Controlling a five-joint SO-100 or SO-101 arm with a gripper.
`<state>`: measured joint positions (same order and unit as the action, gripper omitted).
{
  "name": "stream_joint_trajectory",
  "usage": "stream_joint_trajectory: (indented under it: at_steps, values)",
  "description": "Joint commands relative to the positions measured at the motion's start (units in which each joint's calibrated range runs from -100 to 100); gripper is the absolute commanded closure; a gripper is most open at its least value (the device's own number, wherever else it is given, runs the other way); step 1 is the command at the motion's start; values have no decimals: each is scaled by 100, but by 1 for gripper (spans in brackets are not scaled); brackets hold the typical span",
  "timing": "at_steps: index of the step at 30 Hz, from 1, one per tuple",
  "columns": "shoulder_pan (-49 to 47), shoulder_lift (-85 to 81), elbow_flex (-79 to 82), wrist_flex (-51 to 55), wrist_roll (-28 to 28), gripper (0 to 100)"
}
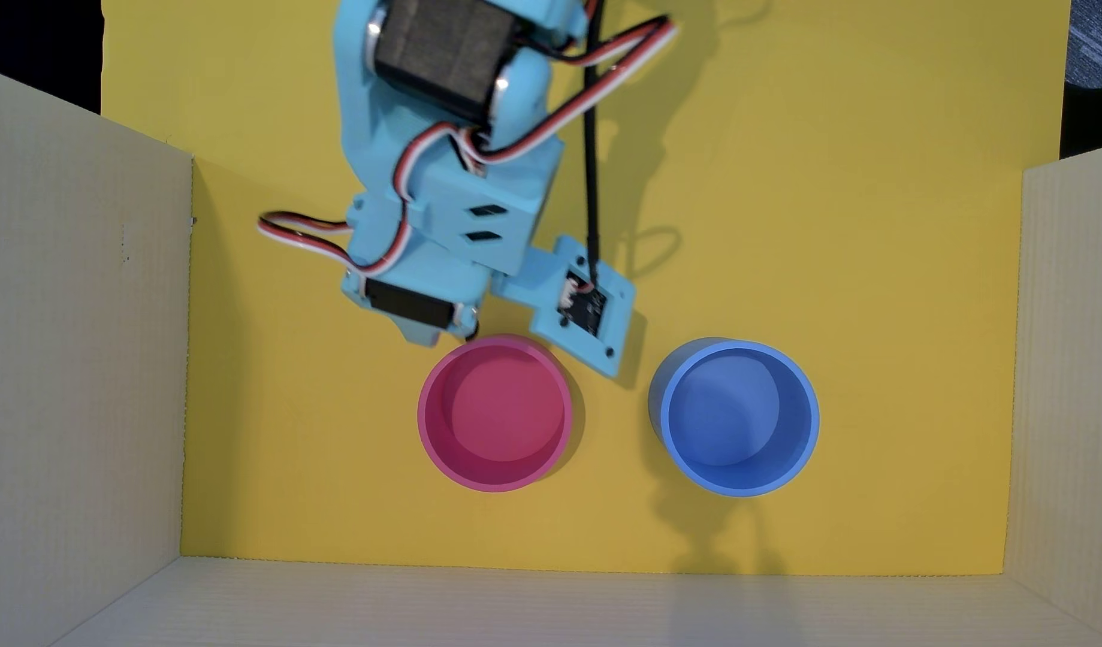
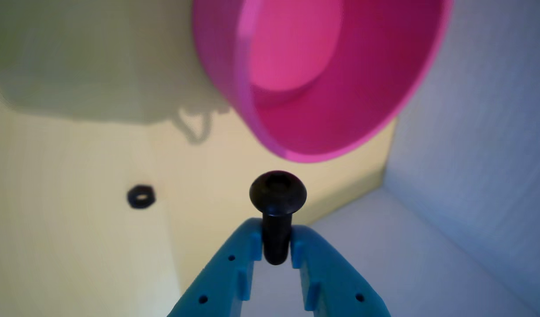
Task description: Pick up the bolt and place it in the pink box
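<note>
In the wrist view the two light-blue fingers (image 2: 251, 246) are drawn close together and pinch the bolt (image 2: 277, 207) by its shaft, so the gripper (image 2: 275, 246) is clamped on it with only the shaft's width between the tips. The bolt's rounded black head sticks out past the fingertips, pointing toward the pink box (image 2: 323, 79), whose near rim sits just beyond the head; bolt and box do not touch. A small dark nut (image 2: 141, 196) lies on the yellow bench (image 2: 76, 246), off to the left of the fingers in that view. In the overhead view the arm (image 1: 448, 205) reaches down to the upper rim of the pink box (image 1: 495, 414), with the blue container (image 1: 735, 415) standing apart to its right; the bolt is hidden under the arm there.
</note>
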<state>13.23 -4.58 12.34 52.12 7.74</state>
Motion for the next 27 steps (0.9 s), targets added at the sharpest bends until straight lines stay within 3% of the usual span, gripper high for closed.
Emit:
stream_joint_trajectory:
  at_steps: [1, 10, 20, 27]
  values:
    - [-220, -249, -434, 0, -27, 99]
    - [-602, -115, -1085, -34, -193, 99]
    - [-639, 1543, -3220, 549, -292, 99]
    - [-632, 1948, -3781, 824, -292, 98]
